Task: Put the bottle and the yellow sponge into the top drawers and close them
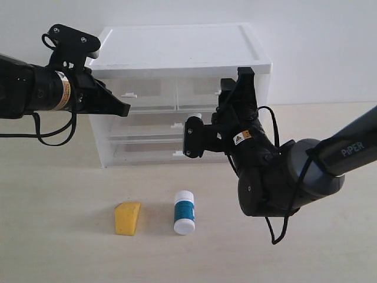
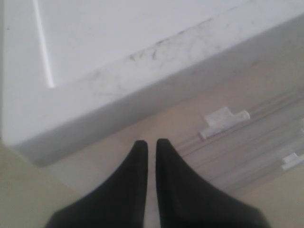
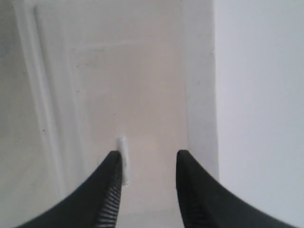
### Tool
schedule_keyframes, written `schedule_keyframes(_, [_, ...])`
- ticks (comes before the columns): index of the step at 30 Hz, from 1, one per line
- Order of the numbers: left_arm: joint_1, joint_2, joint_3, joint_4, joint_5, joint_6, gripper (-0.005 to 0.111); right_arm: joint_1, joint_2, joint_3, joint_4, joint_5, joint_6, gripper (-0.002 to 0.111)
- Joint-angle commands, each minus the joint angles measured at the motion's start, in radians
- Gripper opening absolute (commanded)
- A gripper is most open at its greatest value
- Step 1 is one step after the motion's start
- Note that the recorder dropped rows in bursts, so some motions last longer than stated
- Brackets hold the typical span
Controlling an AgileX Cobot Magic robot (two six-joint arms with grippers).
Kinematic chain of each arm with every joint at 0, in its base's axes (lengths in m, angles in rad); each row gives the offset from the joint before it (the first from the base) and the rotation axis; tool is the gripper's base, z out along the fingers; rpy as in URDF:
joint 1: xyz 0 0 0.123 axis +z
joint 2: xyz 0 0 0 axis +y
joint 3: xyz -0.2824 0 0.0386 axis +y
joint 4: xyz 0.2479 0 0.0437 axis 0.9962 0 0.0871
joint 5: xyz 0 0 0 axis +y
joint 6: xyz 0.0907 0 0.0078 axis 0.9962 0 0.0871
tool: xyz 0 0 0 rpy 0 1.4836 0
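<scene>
The yellow sponge (image 1: 128,218) and the bottle (image 1: 184,212) lie side by side on the table in front of the cabinet, with neither gripper near them. The two top drawers, left (image 1: 147,89) and right (image 1: 197,88), look closed. My left gripper (image 1: 125,110) (image 2: 151,143) is shut and empty, its tip just below the left drawer's tab handle (image 1: 129,94) (image 2: 223,119). My right gripper (image 1: 244,75) (image 3: 148,159) is open in front of the right top drawer. That drawer's handle (image 3: 123,159) lies against the inside of one finger (image 3: 111,180); nothing is gripped.
The white-topped cabinet (image 1: 177,47) stands at the back of the table against a white wall. Under the top drawers are two full-width translucent drawers (image 1: 147,127). The right arm's bulky body (image 1: 277,177) hangs over the table to the right of the bottle.
</scene>
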State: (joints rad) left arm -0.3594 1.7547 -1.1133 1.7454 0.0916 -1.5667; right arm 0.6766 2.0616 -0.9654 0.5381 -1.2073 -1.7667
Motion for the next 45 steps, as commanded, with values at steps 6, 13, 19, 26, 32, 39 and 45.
schedule_keyframes(6, [0.001,-0.003,-0.008,-0.001,-0.014,-0.006,0.004,-0.009,-0.015,0.0,-0.023,-0.014,-0.004,0.034])
schedule_keyframes(13, [0.001,-0.003,-0.008,-0.001,-0.016,-0.006,0.004,-0.024,-0.015,-0.015,-0.031,0.038,-0.014,0.02])
schedule_keyframes(19, [0.001,-0.003,-0.008,-0.001,-0.016,-0.006,0.004,-0.032,-0.015,-0.015,-0.048,0.041,-0.014,0.03])
schedule_keyframes(26, [0.001,-0.003,-0.008,-0.001,-0.021,-0.006,0.004,-0.06,-0.015,-0.015,-0.076,0.07,-0.034,0.031])
schedule_keyframes(32, [0.001,-0.003,-0.008,-0.001,-0.05,-0.008,0.004,-0.077,-0.015,-0.015,-0.09,0.077,-0.038,0.031])
schedule_keyframes(39, [0.001,-0.003,-0.008,-0.001,-0.058,-0.008,0.004,-0.077,-0.015,-0.015,-0.119,0.097,-0.038,0.031])
schedule_keyframes(45, [0.001,-0.003,-0.008,-0.001,-0.042,-0.004,0.004,-0.077,-0.015,-0.015,-0.129,0.106,-0.038,0.031])
